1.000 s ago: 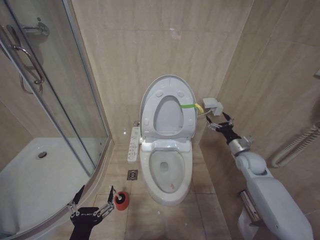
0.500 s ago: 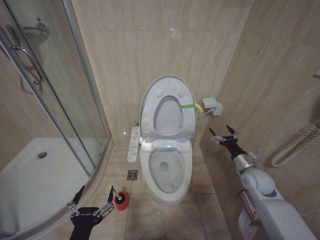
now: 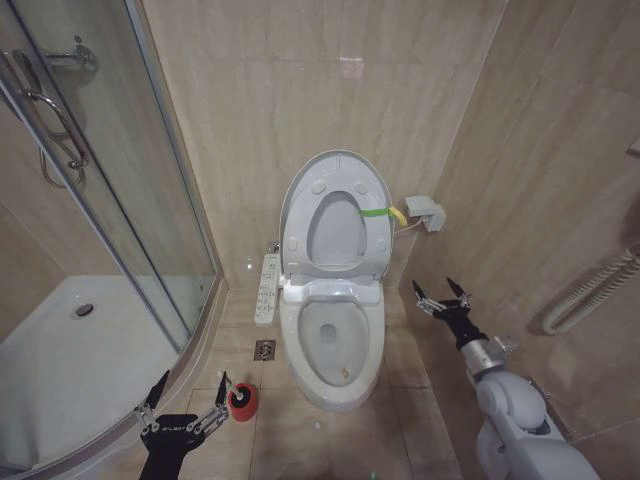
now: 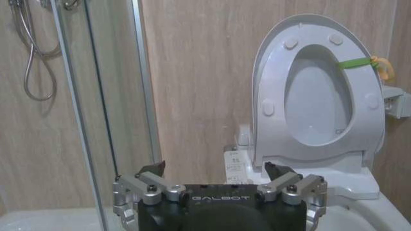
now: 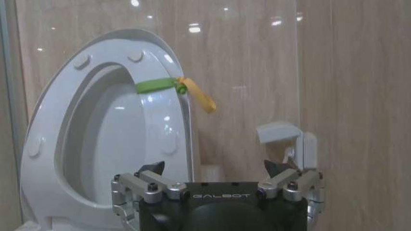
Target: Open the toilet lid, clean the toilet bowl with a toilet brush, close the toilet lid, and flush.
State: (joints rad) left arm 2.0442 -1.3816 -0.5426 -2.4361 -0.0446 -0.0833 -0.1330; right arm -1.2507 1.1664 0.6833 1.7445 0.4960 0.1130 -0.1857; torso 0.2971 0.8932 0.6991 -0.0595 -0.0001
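The toilet brush [image 3: 241,400] stands in its red holder on the floor, left of the toilet bowl [image 3: 332,350] and near the shower enclosure [image 3: 120,250]. It sits just beside the left tool [image 3: 184,392], off its right fingertip, so the left arm looks far better placed for the pickup. That tool's fingers are spread and hold nothing. The toilet lid [image 3: 335,215] stands upright against the wall. The right tool [image 3: 441,296], also spread and unladen, hovers right of the bowl, well apart from the brush.

- The lid [image 3: 336,222] is raised against the back wall, behind the bowl [image 3: 335,345].
- The brush holder [image 3: 242,400] is set on the floor, left of the bowl.
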